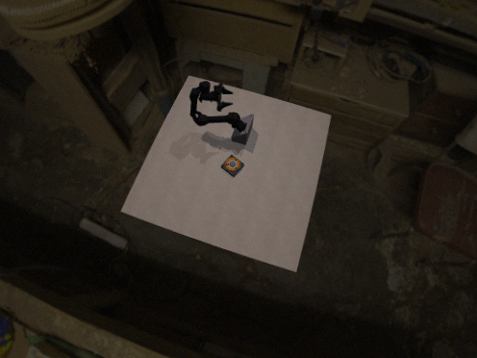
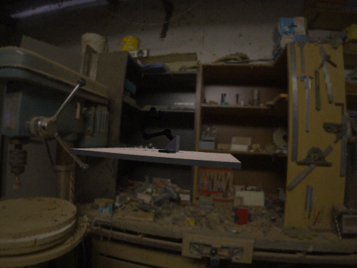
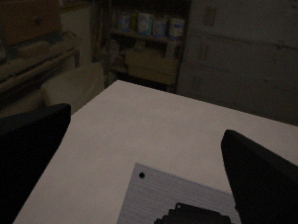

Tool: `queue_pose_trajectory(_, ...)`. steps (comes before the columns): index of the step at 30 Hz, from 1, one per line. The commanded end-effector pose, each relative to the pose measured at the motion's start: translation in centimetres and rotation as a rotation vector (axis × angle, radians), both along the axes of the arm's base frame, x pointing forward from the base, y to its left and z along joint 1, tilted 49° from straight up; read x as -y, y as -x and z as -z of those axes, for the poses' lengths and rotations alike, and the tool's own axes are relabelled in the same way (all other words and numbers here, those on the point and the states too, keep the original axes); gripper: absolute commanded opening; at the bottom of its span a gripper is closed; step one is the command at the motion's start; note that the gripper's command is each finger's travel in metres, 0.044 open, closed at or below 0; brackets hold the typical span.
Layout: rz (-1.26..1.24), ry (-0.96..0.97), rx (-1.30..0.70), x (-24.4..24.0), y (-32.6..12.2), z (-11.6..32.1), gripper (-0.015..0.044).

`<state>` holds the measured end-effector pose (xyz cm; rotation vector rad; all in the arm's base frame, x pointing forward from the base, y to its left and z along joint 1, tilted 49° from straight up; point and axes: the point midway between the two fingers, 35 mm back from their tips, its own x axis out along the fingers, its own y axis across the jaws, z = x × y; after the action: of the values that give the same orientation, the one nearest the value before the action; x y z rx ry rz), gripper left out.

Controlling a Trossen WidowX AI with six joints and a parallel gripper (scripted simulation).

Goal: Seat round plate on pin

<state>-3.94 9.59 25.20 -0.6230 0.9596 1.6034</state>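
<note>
Plate (image 1: 233,164) lies well apart from the released, empty end effector (image 1: 224,97); an off-centre push could jam it on the pin.

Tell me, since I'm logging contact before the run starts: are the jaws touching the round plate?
Apart. In the top view the gripper hangs open near the sheet's far edge, with bare sheet between it and the round plate.

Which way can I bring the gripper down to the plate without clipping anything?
Bare table borders the base on its near, left and right sides; the plate sits alone there. It is crowded only on the far side, where the arm's mount stands close. The gripper, open, hangs over the table's far corner.
</note>
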Motion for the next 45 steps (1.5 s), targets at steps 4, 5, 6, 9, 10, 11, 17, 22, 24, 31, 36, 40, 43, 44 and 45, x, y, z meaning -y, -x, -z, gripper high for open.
queue_pose_trajectory(4, 0.177, 0.071, 0.051, -2.7, -2.2, 0.9, 0.0295)
queue_pose_trajectory(5, 0.249, 0.101, 0.071, -3.6, -3.3, 1.4, 0.0269)
queue_pose_trajectory(6, 0.319, 0.131, 0.09, -4.4, -4.4, 1.8, 0.0242)
queue_pose_trajectory(9, 0.474, 0.2, 0.125, -5.7, -7.1, 3.0, 0.0164)
queue_pose_trajectory(10, 0.519, 0.217, 0.125, -5.7, -7.6, 3.4, 0.0137)
queue_pose_trajectory(11, 0.577, 0.244, 0.14, -6.0, -8.7, 3.9, 0.0111)
queue_pose_trajectory(17, 0.91, 0.43, 0.24, -6.2, -16.3, 7.2, 0.0)
queue_pose_trajectory(22, 1.125, 0.59, 0.309, -4.0, -22.3, 10.3, 0.0)
queue_pose_trajectory(24, 1.226, 0.681, 0.334, -2.1, -24.7, 11.8, 0.0)
queue_pose_trajectory(31, 1.473, 0.966, 0.382, 5.1, -29.6, 16.3, 0.0)
queue_pose_trajectory(36, 1.587, 1.152, 0.391, 10.3, -30.9, 19.0, 0.0)
queue_pose_trajectory(40, 1.667, 1.334, 0.384, 15.4, -30.8, 21.6, 0.0)
queue_pose_trajectory(43, 1.67, 1.343, 0.383, 15.6, -30.2, 21.7, 0.0)
queue_pose_trajectory(44, 1.67, 1.343, 0.383, 15.6, -30.2, 21.7, 0.0)
queue_pose_trajectory(45, 1.67, 1.343, 0.383, 15.6, -30.2, 21.7, 0.0)
